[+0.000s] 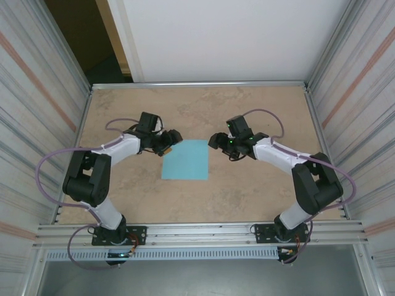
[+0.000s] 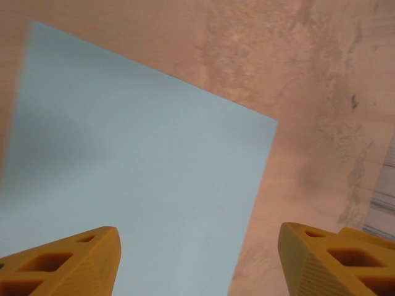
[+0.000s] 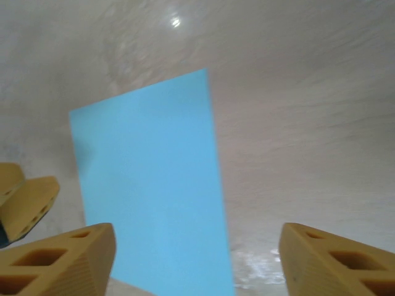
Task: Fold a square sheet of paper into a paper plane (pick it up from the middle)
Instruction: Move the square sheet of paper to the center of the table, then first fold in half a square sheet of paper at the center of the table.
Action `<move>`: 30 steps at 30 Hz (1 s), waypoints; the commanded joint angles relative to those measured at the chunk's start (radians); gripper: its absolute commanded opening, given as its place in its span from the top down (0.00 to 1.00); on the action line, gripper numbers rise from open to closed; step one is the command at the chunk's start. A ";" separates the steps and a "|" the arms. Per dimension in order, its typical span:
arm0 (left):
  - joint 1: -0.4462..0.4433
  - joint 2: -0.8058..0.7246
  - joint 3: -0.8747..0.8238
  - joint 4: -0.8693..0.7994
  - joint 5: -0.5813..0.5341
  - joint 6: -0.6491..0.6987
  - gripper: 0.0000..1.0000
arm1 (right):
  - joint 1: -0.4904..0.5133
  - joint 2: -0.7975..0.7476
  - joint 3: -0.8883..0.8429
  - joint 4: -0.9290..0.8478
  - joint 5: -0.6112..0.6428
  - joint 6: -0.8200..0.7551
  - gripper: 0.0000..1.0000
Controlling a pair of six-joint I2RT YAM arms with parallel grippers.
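Note:
The square sheet of paper point(image 1: 186, 160) lies flat and unfolded on the table's middle, plain light blue; it also shows as the sheet point(image 2: 123, 179) in the left wrist view and the sheet point(image 3: 151, 185) in the right wrist view. My left gripper point(image 1: 171, 140) hovers at the sheet's far left corner, open, its yellow fingers point(image 2: 68, 262) spread wide over the paper's edge. My right gripper point(image 1: 216, 142) sits at the far right corner, open too, with one finger point(image 3: 62, 262) over the paper and the other over bare table. No folded paper plane is in view.
The beige stone-patterned table point(image 1: 197, 111) is ringed by a metal frame, with corrugated walls on both sides and a rail point(image 1: 197, 234) along the near edge. The left gripper's fingertips point(image 3: 24, 197) show in the right wrist view.

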 commanded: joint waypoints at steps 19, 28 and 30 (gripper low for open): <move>0.015 0.050 -0.072 -0.063 0.112 0.090 0.41 | 0.073 0.273 0.127 0.036 -0.135 0.102 0.58; 0.014 0.059 -0.152 -0.001 0.101 -0.067 0.39 | 0.077 0.276 0.078 0.054 -0.114 0.118 0.59; 0.013 0.057 -0.152 -0.004 0.104 -0.061 0.37 | 0.077 0.281 0.082 0.042 -0.113 0.108 0.58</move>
